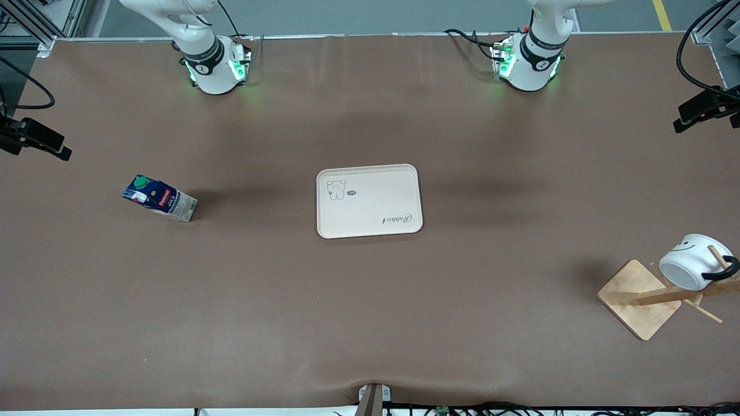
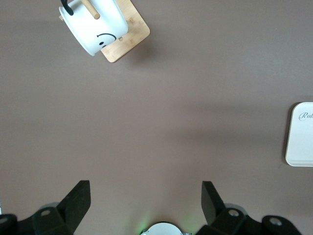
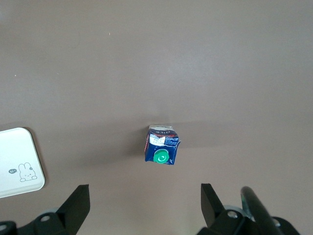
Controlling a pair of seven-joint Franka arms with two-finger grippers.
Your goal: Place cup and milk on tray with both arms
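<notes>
Both my hands, left hand and right hand, hang spread and empty over the bench. The milk stands toward my right arm's end, the cup hangs on a wooden rack toward my left arm's end, and the tray is bare between them. Pulling the cup off crooked could tip the rack.

Brown table, matte, lightly creased. Directly on it: cream tray near the middle; milk carton standing upright toward the right arm's end, well apart from the tray; square wooden rack base toward the left arm's end, nearer the front camera than the tray. Two arm bases along the farthest edge.
</notes>
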